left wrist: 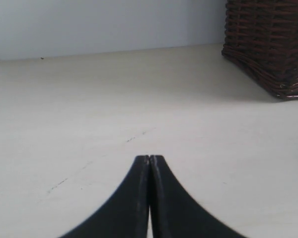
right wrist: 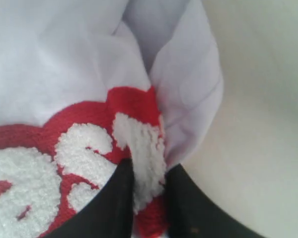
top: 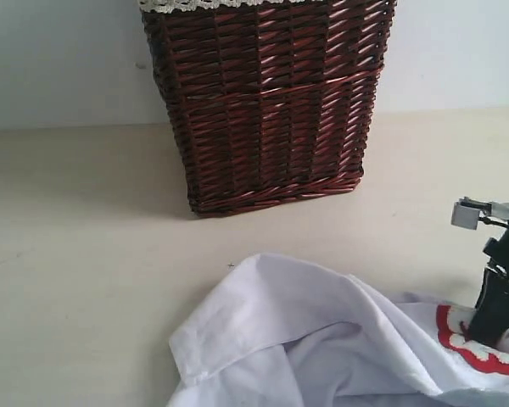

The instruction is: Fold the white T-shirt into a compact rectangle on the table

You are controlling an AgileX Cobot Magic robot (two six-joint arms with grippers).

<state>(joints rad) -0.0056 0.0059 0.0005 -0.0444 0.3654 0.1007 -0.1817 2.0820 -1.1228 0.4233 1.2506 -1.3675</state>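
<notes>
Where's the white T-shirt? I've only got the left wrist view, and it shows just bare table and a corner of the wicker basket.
Observer: The exterior view shows the white T-shirt lying bunched on the table in front of the basket, toward the right arm's side.
Operator: Is the right gripper on it?
Observer: Yes. In the right wrist view the right gripper pinches a fold of cloth at the edge of the fuzzy red-outlined lettering.
Operator: Any folding done?
Observer: No. In the exterior view it is a loose heap with raised ridges, not a rectangle.
</notes>
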